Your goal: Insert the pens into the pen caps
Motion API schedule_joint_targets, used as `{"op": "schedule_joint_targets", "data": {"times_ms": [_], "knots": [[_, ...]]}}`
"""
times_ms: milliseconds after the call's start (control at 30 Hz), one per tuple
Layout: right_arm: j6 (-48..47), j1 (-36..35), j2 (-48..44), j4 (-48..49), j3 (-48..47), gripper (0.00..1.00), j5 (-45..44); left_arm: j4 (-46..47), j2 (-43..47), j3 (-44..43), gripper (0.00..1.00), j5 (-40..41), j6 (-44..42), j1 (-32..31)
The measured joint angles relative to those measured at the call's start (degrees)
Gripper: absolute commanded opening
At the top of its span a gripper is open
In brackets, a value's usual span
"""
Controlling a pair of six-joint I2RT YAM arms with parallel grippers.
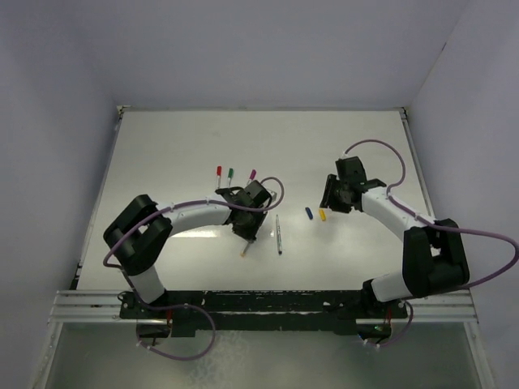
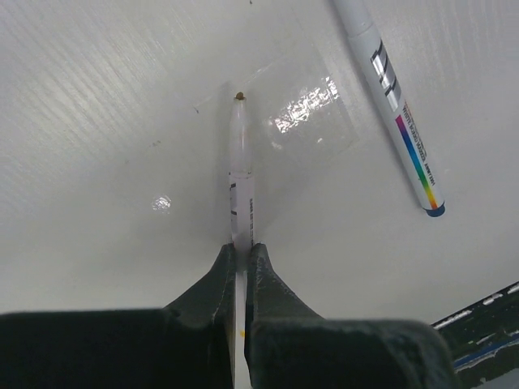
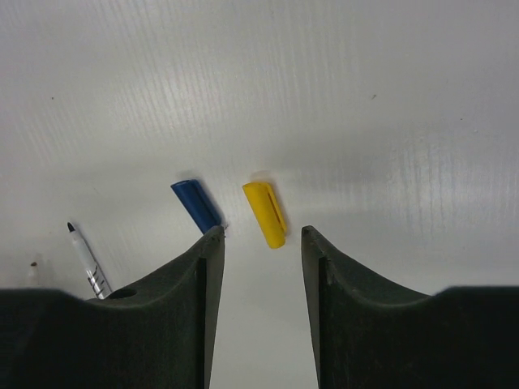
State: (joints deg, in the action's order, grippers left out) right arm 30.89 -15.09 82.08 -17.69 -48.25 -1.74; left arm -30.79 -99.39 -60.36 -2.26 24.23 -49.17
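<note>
My left gripper [image 1: 246, 233] [image 2: 241, 247] is shut on a thin silvery pen [image 2: 241, 162], which points at the table with its small yellowish tip [image 2: 240, 96] close to the surface. A second pen [image 1: 278, 234] [image 2: 397, 105] with a blue end lies loose just to its right. A blue cap [image 1: 308, 212] [image 3: 196, 205] and a yellow cap [image 1: 322, 215] [image 3: 265, 213] lie side by side on the table. My right gripper [image 1: 327, 204] [image 3: 259, 235] is open and empty, and the yellow cap lies just ahead of the gap between its fingertips.
Three more pens lie behind my left gripper, with red [image 1: 218, 172], green [image 1: 230, 173] and purple [image 1: 252, 173] ends. The white table [image 1: 162, 162] has raised edges at left, right and back. A black pen tip [image 3: 85, 259] shows at the left in the right wrist view.
</note>
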Motion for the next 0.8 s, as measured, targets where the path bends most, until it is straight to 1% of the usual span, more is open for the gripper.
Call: {"op": "schedule_joint_targets", "data": {"times_ms": [100,233,367,800], "knots": [[-0.04,0.0,0.81,-0.09,-0.04,0.43,-0.04,0.26,1.57,0.0,0.0,-2.43,0.04,2.01],[-0.07,0.0,1.99,-0.31,-0.33,0.42,-0.07,2.67,6.08,0.07,0.0,-6.82,0.15,5.9],[-0.24,0.0,2.71,-0.92,-0.74,0.42,-0.09,4.33,8.87,0.04,0.0,-8.81,-0.22,8.2],[-0.83,0.0,6.54,-1.79,-1.79,0.42,-0.02,5.73,9.07,0.04,0.0,-13.14,-1.18,8.37]]}}
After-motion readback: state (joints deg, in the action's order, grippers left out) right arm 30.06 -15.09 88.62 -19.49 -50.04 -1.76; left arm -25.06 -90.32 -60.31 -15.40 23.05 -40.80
